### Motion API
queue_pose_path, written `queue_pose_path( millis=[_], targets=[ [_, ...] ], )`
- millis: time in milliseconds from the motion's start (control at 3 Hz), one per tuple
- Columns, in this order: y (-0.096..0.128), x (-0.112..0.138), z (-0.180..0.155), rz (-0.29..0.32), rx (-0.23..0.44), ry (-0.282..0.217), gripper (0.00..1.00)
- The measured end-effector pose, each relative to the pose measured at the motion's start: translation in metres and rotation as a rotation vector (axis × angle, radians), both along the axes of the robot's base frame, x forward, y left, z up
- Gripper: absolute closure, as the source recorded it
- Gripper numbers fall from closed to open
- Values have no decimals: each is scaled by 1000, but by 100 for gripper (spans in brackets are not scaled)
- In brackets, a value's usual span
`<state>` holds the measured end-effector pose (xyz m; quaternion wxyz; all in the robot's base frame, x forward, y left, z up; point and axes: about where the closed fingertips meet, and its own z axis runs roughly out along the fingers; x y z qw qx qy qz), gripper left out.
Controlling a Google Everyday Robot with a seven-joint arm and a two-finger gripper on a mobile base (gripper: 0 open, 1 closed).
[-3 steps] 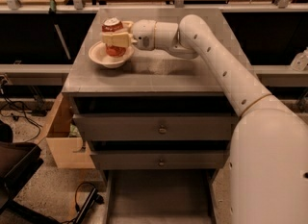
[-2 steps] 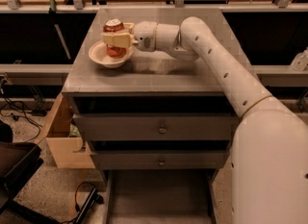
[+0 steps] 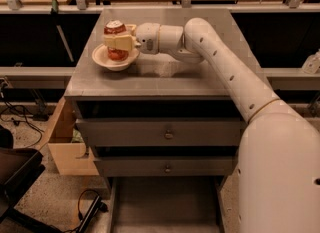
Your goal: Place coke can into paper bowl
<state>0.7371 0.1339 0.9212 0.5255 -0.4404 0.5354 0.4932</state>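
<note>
The red coke can (image 3: 115, 29) with a silver top stands upright inside the off-white paper bowl (image 3: 105, 60) on the left part of the grey cabinet top. My gripper (image 3: 118, 41) reaches in from the right and its cream fingers (image 3: 119, 41) wrap around the can's middle. The can's lower part shows below the fingers, down in the bowl. Whether its base rests on the bowl's bottom cannot be told.
The cabinet top (image 3: 165, 79) has edges close to the bowl on the left and front. Two shut drawers (image 3: 167, 134) lie below. An open box stands on the floor at the lower left. A dark chair (image 3: 15, 177) stands at the bottom left.
</note>
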Motion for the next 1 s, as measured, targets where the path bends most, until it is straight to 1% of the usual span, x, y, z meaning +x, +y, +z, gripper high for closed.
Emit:
queue_pose_path(
  millis=[667,1000],
  targets=[
    [7,-2,0,10,1,0,4],
    [9,-3,0,13,1,1,0]
  ],
)
